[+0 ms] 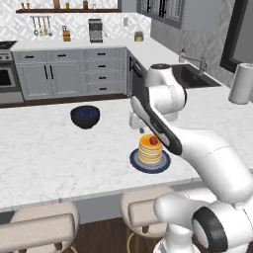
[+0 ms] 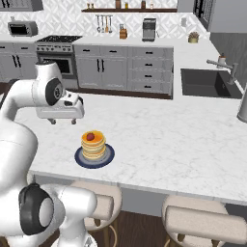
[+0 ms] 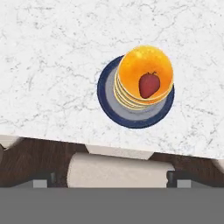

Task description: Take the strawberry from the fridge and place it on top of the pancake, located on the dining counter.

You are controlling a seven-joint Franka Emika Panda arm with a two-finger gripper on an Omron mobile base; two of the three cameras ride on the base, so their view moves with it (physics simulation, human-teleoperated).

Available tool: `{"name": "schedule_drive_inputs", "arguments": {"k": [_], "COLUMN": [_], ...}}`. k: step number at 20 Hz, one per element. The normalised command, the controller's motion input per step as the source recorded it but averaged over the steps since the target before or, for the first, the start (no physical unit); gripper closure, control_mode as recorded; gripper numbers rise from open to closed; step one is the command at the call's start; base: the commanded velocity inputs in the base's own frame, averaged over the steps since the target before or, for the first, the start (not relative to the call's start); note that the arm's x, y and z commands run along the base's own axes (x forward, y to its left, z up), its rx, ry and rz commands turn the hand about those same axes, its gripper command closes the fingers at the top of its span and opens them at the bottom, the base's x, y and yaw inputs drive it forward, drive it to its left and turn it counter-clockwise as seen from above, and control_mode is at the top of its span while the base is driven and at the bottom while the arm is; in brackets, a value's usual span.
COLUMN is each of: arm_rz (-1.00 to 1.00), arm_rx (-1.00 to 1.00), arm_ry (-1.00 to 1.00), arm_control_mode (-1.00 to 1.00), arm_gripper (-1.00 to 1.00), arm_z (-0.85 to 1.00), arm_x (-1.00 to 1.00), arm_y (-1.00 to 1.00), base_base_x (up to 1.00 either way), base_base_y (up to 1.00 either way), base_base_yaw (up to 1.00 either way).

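Note:
The strawberry (image 1: 153,140) (image 2: 90,137) (image 3: 148,85) lies on top of the pancake (image 1: 149,152) (image 2: 94,146) (image 3: 135,65), a golden stack on a dark blue plate (image 1: 134,159) (image 2: 79,158) (image 3: 107,94). The plate stands near the front edge of the dining counter (image 1: 49,148) (image 2: 169,140) (image 3: 52,65). My gripper (image 1: 134,121) (image 2: 62,120) (image 3: 111,179) hangs open above and a little in front of the stack, apart from it, with nothing between its fingers. The fridge is out of view.
A black bowl of blue berries (image 1: 85,116) sits on the counter to the left of the stack. Beige stools (image 1: 44,225) (image 2: 205,217) (image 3: 118,168) stand under the front edge. Beyond are the sink (image 2: 205,82) and a paper towel roll (image 1: 241,83).

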Motion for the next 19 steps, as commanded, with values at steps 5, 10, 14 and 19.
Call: {"name": "schedule_drive_inputs", "arguments": {"k": [5, 10, 14, 19], "arm_rz": [-0.03, -0.02, 0.00, 0.00], "arm_rx": [0.00, -0.02, -0.02, -0.01], "arm_ry": [-0.13, -0.06, 0.00, 0.00], "arm_control_mode": [-1.00, -1.00, -1.00, -1.00], "arm_gripper": [-1.00, -1.00, -1.00, -1.00], "arm_z": [-0.01, -0.02, -0.22, -0.29], "arm_x": [-1.00, -0.99, -0.83, -0.41], "arm_y": [0.58, 0.57, 0.48, 0.24], "base_base_x": [0.00, 0.00, 0.00, 0.00], "base_base_y": [0.00, 0.00, 0.00, 0.00], "base_base_yaw": [0.00, 0.00, 0.00, 0.00]}}
